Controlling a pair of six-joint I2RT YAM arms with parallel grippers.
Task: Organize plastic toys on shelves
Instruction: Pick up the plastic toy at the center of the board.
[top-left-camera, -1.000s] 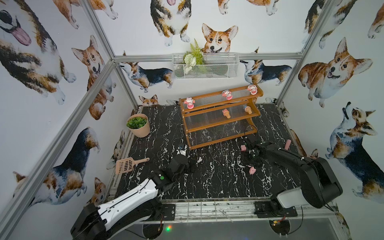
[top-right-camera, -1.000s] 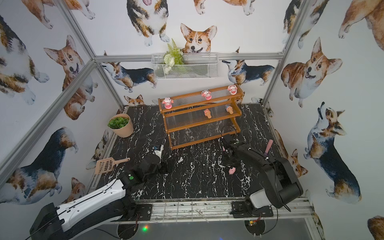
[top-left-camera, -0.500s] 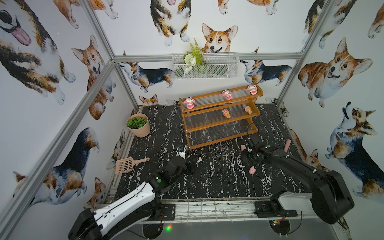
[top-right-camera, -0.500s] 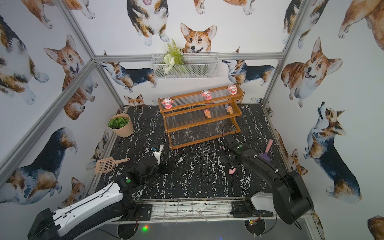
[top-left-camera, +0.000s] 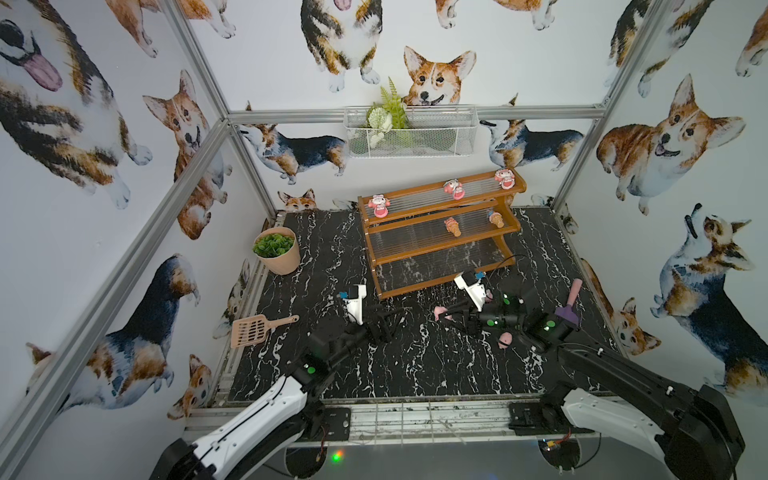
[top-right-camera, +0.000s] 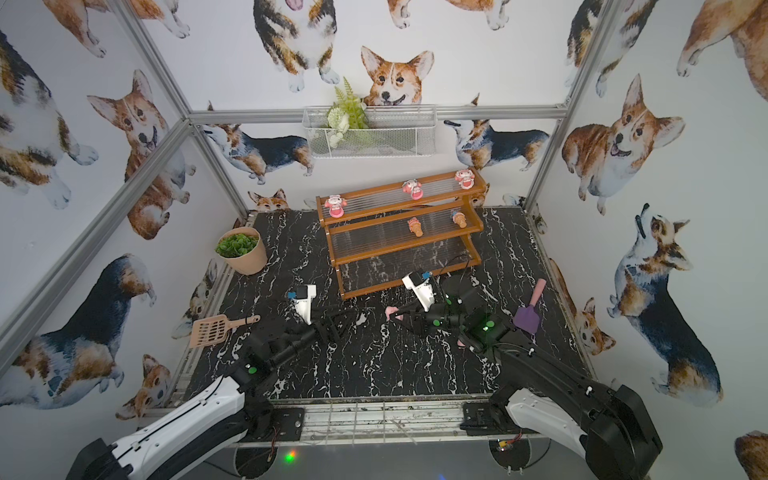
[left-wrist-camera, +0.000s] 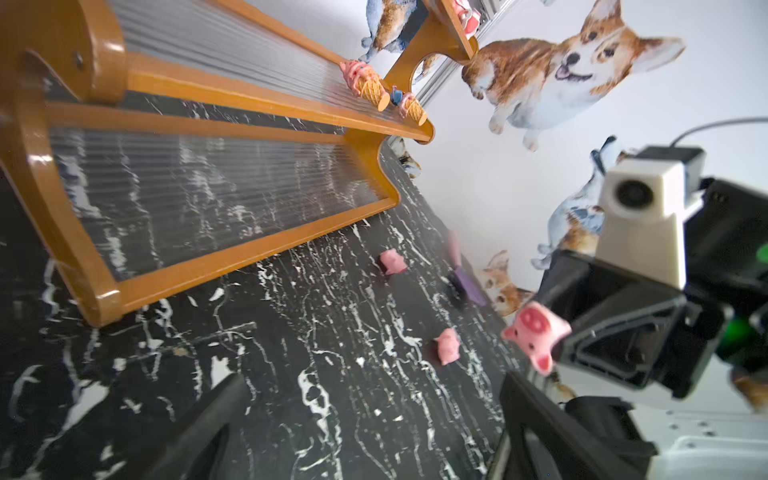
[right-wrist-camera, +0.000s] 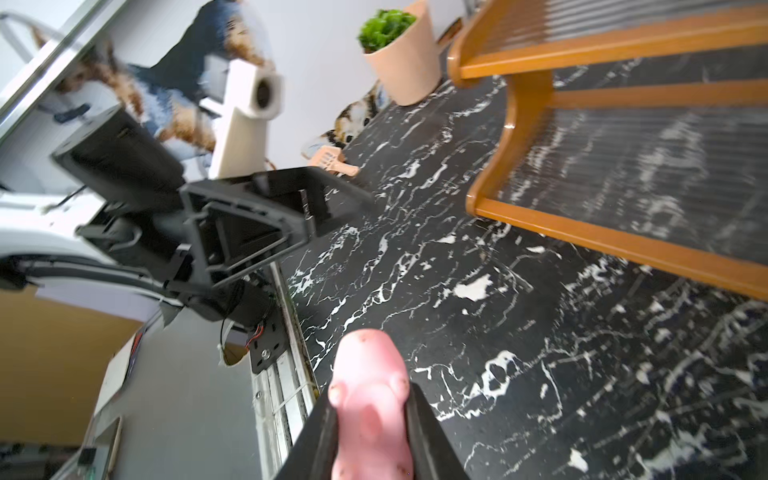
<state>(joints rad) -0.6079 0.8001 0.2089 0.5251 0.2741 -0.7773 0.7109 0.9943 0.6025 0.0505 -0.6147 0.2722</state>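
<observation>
The left arm (top-left-camera: 249, 424) and right arm (top-left-camera: 602, 419) match: a white shell on the lowest link, then black links and joints dotted with small green lights (top-left-camera: 309, 368). Each wrist carries a cream camera block (top-left-camera: 356, 301) with a blue tab; a thin cable (left-wrist-camera: 706, 124) leaves the right one. The left gripper (top-left-camera: 390, 322) and right gripper (right-wrist-camera: 370, 407) are black, with hollow triangular framed fingers.

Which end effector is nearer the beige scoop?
Left. The left end effector, open, sits between the beige scoop and the right end effector, which grips a pig farther off.
</observation>
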